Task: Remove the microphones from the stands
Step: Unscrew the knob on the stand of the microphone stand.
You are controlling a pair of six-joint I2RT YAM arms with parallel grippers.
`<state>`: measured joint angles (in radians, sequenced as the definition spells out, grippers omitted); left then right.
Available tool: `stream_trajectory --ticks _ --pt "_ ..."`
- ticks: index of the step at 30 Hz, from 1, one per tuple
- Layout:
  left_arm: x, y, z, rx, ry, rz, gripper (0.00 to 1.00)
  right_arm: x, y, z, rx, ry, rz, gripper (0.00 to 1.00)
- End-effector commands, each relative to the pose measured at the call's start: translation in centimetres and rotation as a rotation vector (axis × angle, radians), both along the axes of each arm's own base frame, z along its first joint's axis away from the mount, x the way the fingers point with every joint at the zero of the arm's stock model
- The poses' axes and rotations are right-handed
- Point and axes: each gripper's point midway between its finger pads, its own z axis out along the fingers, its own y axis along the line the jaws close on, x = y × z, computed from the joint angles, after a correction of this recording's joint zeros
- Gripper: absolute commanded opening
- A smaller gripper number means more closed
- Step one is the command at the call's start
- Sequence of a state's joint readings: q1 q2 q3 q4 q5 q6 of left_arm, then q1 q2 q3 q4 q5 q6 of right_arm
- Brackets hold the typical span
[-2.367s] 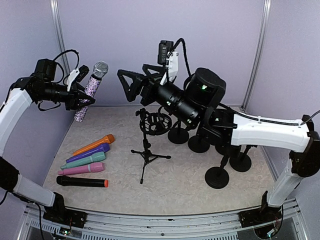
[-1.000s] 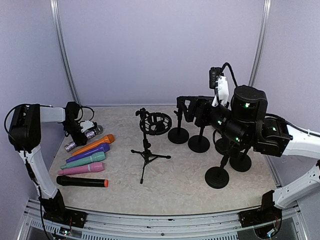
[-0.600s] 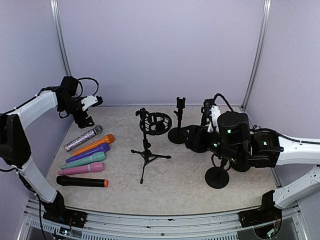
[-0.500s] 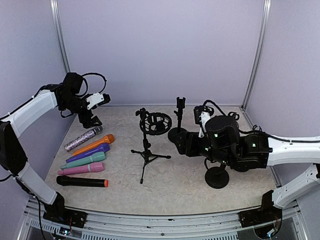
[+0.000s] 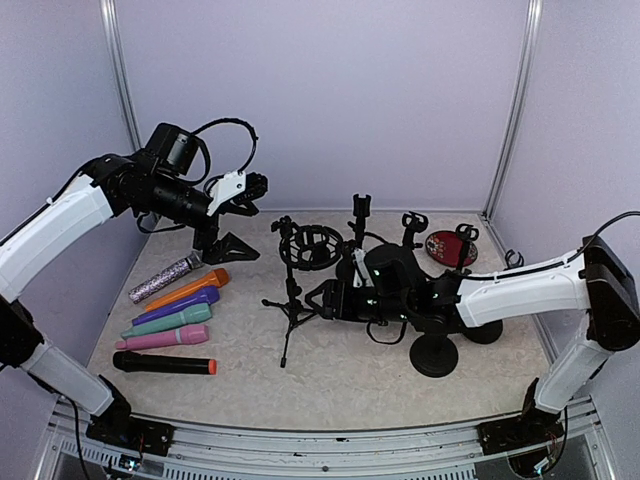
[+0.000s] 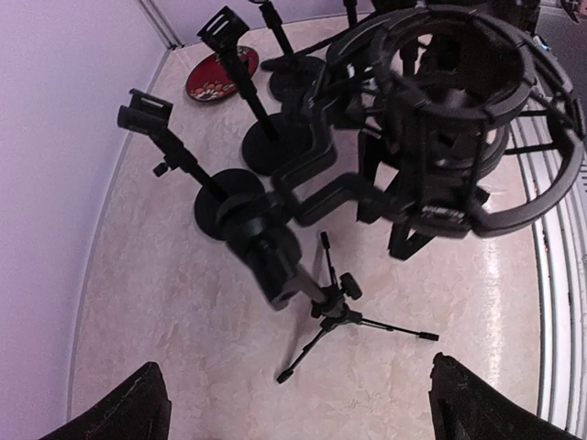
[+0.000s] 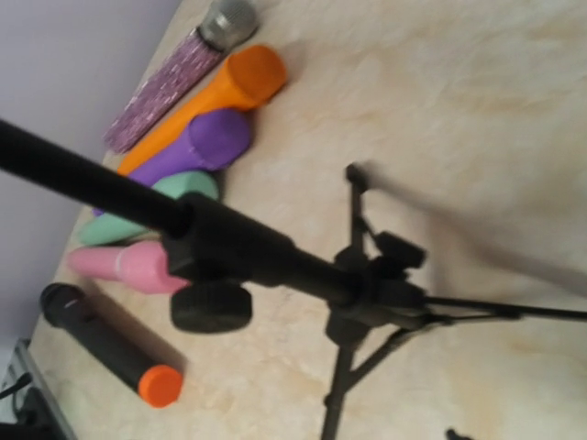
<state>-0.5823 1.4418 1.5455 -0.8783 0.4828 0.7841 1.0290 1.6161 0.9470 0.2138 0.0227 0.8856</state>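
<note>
Mic: we see the sparkly purple microphone w/ silver mesh head lying flat on the beige marbled tabletop. It's off the stand, at the far end of a row of mics and just beside the orange plastic mic.
Row: coming toward us we count a purple mic, a teal mic, a pink mic, then a black mic w/ orange end cap lying a little apart from the pink one.
Stand: the black tripod stand w/ ring-shaped shock mount is upright mid-table, well apart from the sparkly mic.
L gripper: the left gripper hangs above the table betw. the mic row and the stand. Its fingers are spread wide w/ nothing betw. them, and its wrist cam looks at the ring mount close up.
R gripper: the right gripper sits low, just right of the tripod pole. Its jaws are apart, though they're dark from above, and no fingers show in its wrist view.
R wrist view: the pole crosses the frame, w/ the mic row behind it.
Background: black round-base desk stands on the right side, and a red round dish at back right.
</note>
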Motion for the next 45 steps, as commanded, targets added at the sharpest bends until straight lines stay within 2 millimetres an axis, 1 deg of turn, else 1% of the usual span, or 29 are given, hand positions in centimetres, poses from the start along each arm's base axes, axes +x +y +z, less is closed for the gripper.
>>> stream_trajectory --ticks 1,6,12,15,22,26,30,33,36,38,42,45 --pt "-1.3 -1.6 1.2 -0.064 0.033 -0.045 0.94 0.2 2.7 1.8 0.132 0.013 0.082 0.68" --pt "-1.7 -2.4 2.3 -0.097 0.030 -0.065 0.91 0.9 3.6 1.3 0.160 0.029 0.089 0.65" --pt "-1.7 -3.1 1.8 -0.084 0.037 -0.079 0.87 2.2 4.2 1.1 0.196 0.037 0.084 0.59" --pt "-1.8 -3.4 1.8 -0.086 0.036 -0.084 0.86 2.7 4.4 1.1 0.209 0.041 0.085 0.54" --pt "-1.8 -3.9 1.8 -0.082 0.030 -0.092 0.83 2.8 4.8 0.9 0.232 0.055 0.100 0.41" --pt "-1.8 -4.1 1.4 -0.073 0.040 -0.093 0.81 3.0 5.1 0.7 0.237 0.062 0.108 0.39" --pt "-1.7 -4.2 1.0 -0.065 0.049 -0.092 0.80 3.1 5.3 0.9 0.251 0.057 0.110 0.35" --pt "-1.8 -4.1 1.1 -0.066 0.050 -0.090 0.79 3.3 5.5 1.1 0.254 0.054 0.112 0.32" --pt "-1.9 -4.1 1.3 -0.066 0.049 -0.091 0.78 3.5 5.6 1.4 0.259 0.048 0.112 0.25" --pt "-2.0 -4.1 1.4 -0.067 0.048 -0.094 0.77 3.6 5.5 1.4 0.255 0.046 0.111 0.19" --pt "-1.9 -4.0 1.1 -0.059 0.050 -0.092 0.76 3.6 5.4 1.0 0.239 0.050 0.107 0.01" --pt "-1.9 -4.1 1.1 -0.059 0.051 -0.095 0.76 3.7 5.2 0.8 0.225 0.044 0.102 0.00"
